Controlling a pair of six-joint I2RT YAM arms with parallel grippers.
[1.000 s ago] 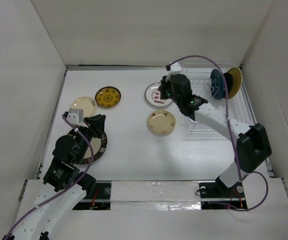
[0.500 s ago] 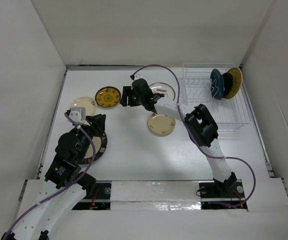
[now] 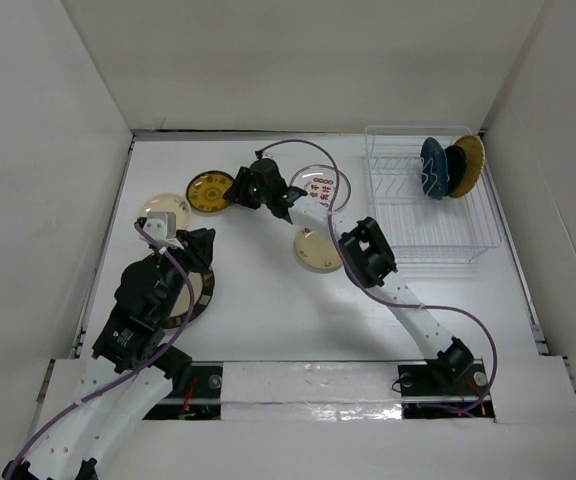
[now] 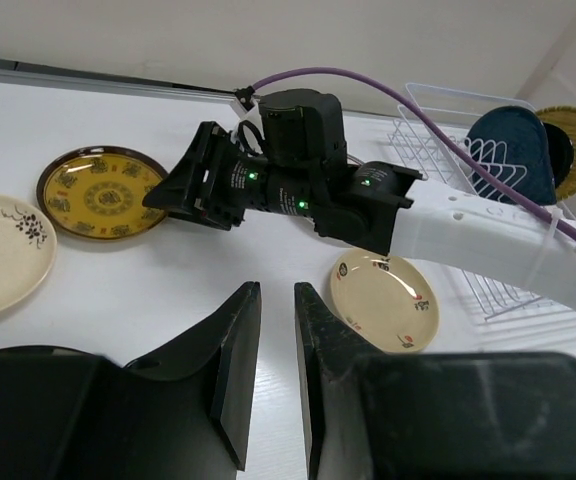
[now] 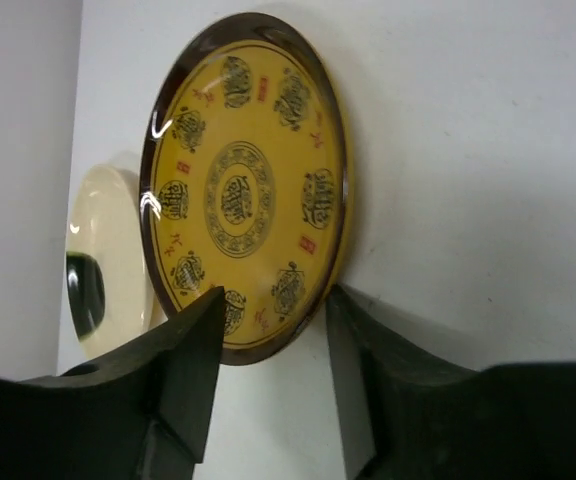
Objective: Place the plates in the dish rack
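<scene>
You're on the pick-up step for the yellow plate (image 5: 243, 185). The right arm (image 3: 368, 255) is stretched right across the worktop (image 3: 258, 330), and the right fingers (image 5: 193, 370) are apart, one on either side of the plate's near rim, with nothing pinched as far as I can see. The plate lies flat on the worktop, well apart from the rack (image 3: 380, 190) at the far right.

Next I'd say you need to work a finger onto that rim, pinch it and lift. Then it's a long swing back to the rack, and you stand it between the tines beside the blue plate (image 3: 432, 167) and woven plate (image 3: 467, 158) that are upright in there. It's a glossy plate lying flat, so my guess is the rim grab is the fiddly bit.

The left fingers (image 4: 230, 350) are narrow, just a slit between them and nothing in it. They hang over the dark-rimmed plate (image 3: 201, 292).

Stuff that's hard to see:
- The dark-rimmed plate is mostly buried under the left arm (image 3: 138, 310).
- The white plate (image 3: 320, 182) with red marks is partly covered by the right arm, and so is the edge of the near cream plate (image 3: 313, 252).
- The far-left cream plate (image 3: 158, 208) is clipped by the left wrist.
- From the left wrist view there might be another dark plate tucked between the blue and woven ones, but I can't tell.
- I also can't say whether a right finger is actually touching the yellow rim or just beside it.
</scene>
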